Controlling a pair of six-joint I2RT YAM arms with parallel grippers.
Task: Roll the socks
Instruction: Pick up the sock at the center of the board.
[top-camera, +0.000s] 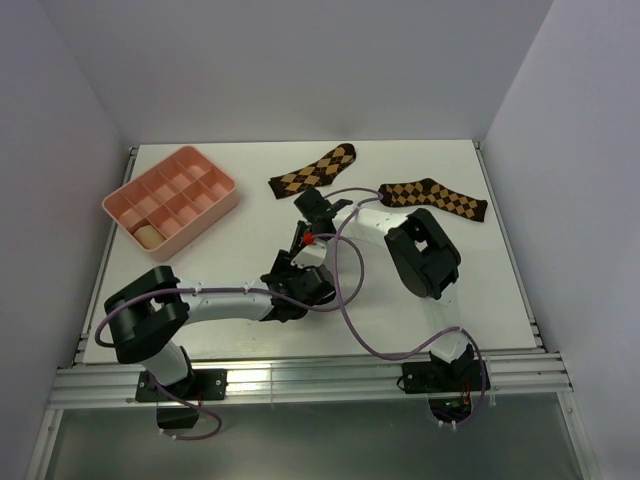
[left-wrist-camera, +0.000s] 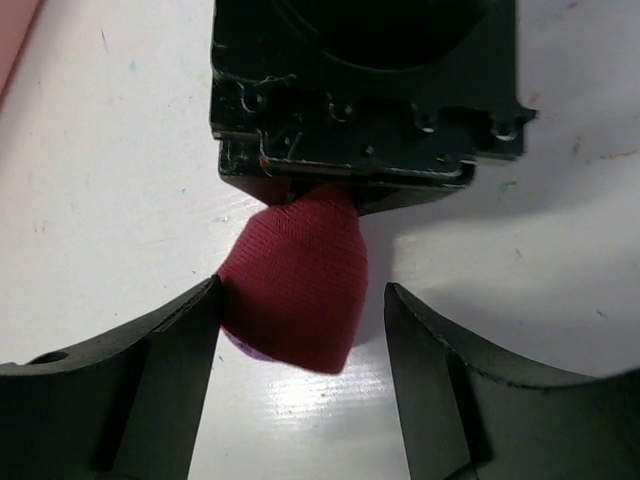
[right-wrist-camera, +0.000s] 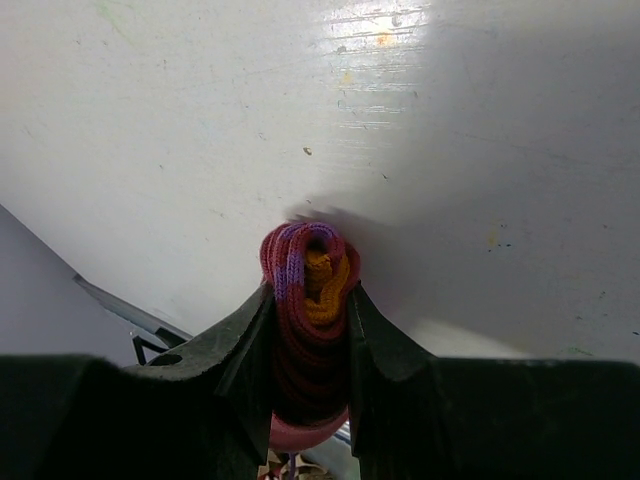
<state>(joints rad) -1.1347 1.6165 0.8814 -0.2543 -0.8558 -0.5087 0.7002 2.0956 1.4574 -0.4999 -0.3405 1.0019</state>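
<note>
Right gripper (right-wrist-camera: 310, 292) first: it's clamped down on the crimson sock (right-wrist-camera: 285, 265), which is wound into a tight roll. On the right wrist cam I can see the end of the roll poking out past the fingertips, with purple and orange swirled into the middle of the red. Both fingers are pressed right up against its sides, no gap at all.

Left gripper (left-wrist-camera: 302, 298) is spread wide around the same roll from the other end. On the left wrist cam the rounded red end of the sock sits between the fingers (left-wrist-camera: 160, 350). The finger on the left of that view is touching the fabric, while the other one stands apart from it with bare table showing between. So it's open and not gripping anything. A bit of purple peeks out under the roll.

From the top cam, the two grippers meet nose to nose around the middle of the white table (top-camera: 480, 290), with just a speck of red visible between them.

Further out, a pink tray (top-camera: 195, 230) with dividers sits at the back left. There's a tan bundle (top-camera: 148, 235) in its near-left compartment, too small for me to make out details. Two brown argyle socks lie flat along the back: one (top-camera: 312, 170) near the centre, the other (top-camera: 432, 200) off to the right.
</note>
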